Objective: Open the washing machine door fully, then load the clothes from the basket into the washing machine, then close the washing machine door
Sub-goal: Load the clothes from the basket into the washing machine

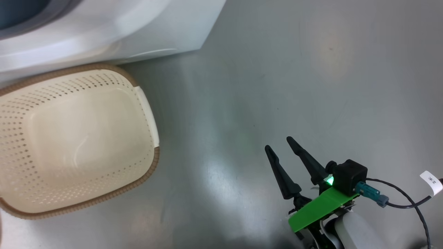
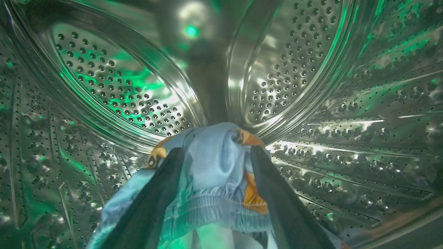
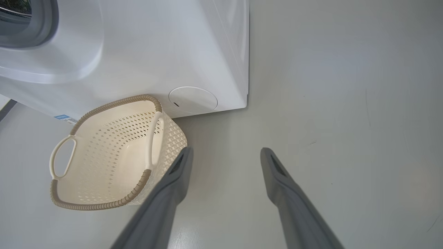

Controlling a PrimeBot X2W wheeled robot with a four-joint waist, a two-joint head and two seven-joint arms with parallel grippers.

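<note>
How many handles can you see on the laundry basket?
2. In the right wrist view, one handle loops out from the left end of the basket, and the other handle sits on its right end. Nothing seems to hide a further one.

drum was polished perforated steel, mirror-glossy. clothes were soft matt blue cloth, hem elastic-gathered. basket was matt cream plastic, perforated; its rim brown, woven-look texture. washing machine casing was smooth glossy white. floor was smooth grey, slight sheen.

Blue clothes inside washing machine drum
</note>
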